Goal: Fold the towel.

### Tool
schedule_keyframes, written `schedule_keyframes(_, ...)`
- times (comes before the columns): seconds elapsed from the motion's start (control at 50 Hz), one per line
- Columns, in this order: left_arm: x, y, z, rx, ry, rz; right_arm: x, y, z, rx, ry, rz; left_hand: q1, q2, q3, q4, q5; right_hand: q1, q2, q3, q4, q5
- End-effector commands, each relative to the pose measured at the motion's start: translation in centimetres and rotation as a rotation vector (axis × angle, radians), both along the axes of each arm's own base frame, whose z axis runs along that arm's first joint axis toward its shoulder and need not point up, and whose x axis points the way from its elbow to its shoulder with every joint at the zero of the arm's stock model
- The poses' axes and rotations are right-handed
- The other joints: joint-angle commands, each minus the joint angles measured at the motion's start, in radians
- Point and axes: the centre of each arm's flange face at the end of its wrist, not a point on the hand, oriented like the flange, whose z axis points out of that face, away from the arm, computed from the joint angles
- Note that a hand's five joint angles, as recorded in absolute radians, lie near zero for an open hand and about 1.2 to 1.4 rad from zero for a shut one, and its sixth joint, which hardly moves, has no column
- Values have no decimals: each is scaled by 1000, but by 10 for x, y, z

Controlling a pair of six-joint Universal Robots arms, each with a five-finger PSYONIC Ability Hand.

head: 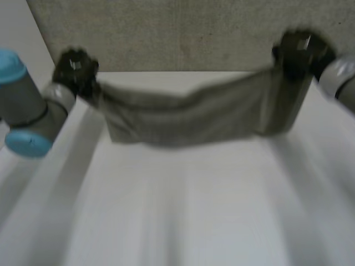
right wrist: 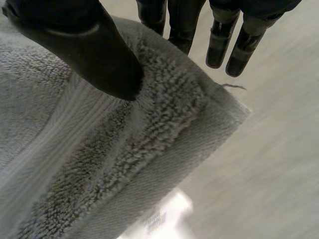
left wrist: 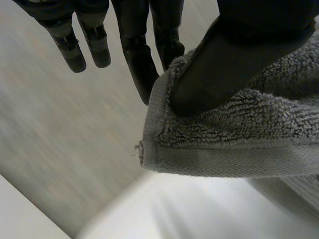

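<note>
A grey towel (head: 188, 116) hangs stretched in the air between my two hands above the far part of the white table (head: 183, 210), sagging in the middle. My left hand (head: 75, 69) holds its left corner. In the left wrist view its thumb (left wrist: 224, 64) presses the towel corner (left wrist: 209, 144) against the fingers. My right hand (head: 299, 52) holds the right corner. In the right wrist view its thumb (right wrist: 84, 50) pinches the folded towel edge (right wrist: 164, 129) against the fingers.
A grey-brown wall panel (head: 183, 33) rises behind the table's far edge. My left arm (head: 25, 111), grey with light-blue caps, reaches in beside the table's left side, and my right arm (head: 341, 80) comes in at the right.
</note>
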Motion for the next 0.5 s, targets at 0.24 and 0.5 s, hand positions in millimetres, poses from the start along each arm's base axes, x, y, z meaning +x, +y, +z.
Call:
schedule_keyframes(0.24, -8, 12, 139, -389, 152, -62, -11, 14, 81, -189, -326, 74, 94, 67, -58, -66, 78, 65, 83, -53, -76, 55)
schedule_keyframes(0.5, 14, 20, -8, -115, -9, -128, -40, 32, -56, 130, -184, 40, 94, 67, -58, -66, 78, 65, 83, -53, -76, 55)
